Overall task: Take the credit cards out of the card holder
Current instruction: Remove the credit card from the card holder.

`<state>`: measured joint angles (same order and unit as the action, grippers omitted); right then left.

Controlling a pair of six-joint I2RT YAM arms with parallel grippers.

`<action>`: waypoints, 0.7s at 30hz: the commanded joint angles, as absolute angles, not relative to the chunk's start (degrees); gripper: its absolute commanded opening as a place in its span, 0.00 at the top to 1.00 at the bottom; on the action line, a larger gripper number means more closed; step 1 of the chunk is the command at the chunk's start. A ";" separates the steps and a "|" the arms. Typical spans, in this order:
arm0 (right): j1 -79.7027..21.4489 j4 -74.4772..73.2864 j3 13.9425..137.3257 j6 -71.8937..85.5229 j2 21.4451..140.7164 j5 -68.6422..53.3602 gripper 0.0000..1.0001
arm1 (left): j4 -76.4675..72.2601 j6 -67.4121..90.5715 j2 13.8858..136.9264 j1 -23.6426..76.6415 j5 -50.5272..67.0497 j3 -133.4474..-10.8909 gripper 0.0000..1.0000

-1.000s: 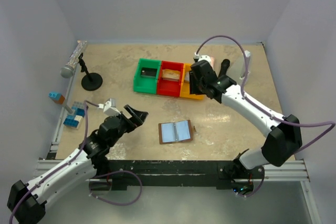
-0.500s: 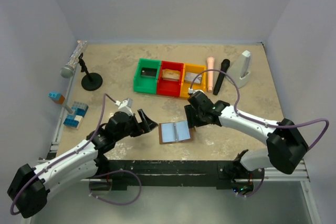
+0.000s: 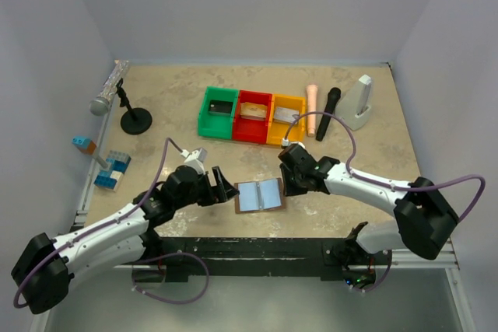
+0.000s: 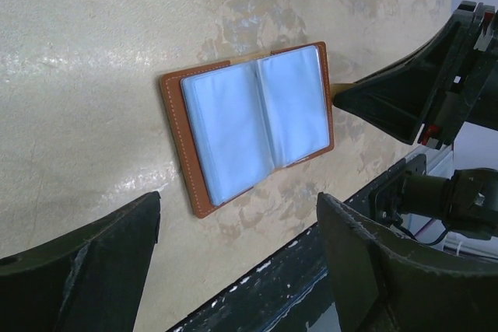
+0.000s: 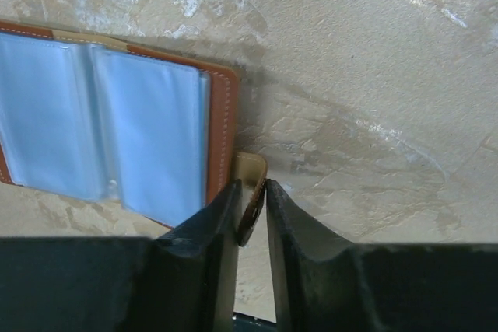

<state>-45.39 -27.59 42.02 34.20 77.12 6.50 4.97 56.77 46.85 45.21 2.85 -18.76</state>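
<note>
Pockets (image 4: 226,126) of card holder (image 3: 260,195) cloudy, contents unclear; R tool (image 5: 250,192) pinches its tab (image 5: 251,170), L tool (image 4: 239,204) apart.

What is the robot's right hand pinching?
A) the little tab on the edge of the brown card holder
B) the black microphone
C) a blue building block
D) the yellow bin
A: in the right wrist view, the right gripper has both fingers pressed on the tan tab that sticks out from the edge of the open card holder.
</note>
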 commanded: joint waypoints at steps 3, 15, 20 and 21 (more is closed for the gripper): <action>-45.53 -25.84 40.87 35.42 74.19 7.38 0.95 | 4.48 53.62 48.69 45.62 4.92 -22.14 0.15; -45.62 -23.90 38.32 29.19 61.35 -1.65 1.00 | 1.32 48.26 58.00 47.63 11.78 -28.91 0.35; -45.62 -23.12 39.02 27.95 60.29 -5.79 1.00 | -1.03 47.55 61.52 49.13 12.65 -31.11 0.37; -45.62 -22.68 38.94 28.21 60.38 -6.41 1.00 | -1.75 47.55 62.48 49.22 13.09 -31.29 0.37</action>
<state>-45.39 -25.41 38.54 29.95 60.99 -1.72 3.01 49.65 60.36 48.40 10.61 -28.42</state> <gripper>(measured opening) 0.034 0.628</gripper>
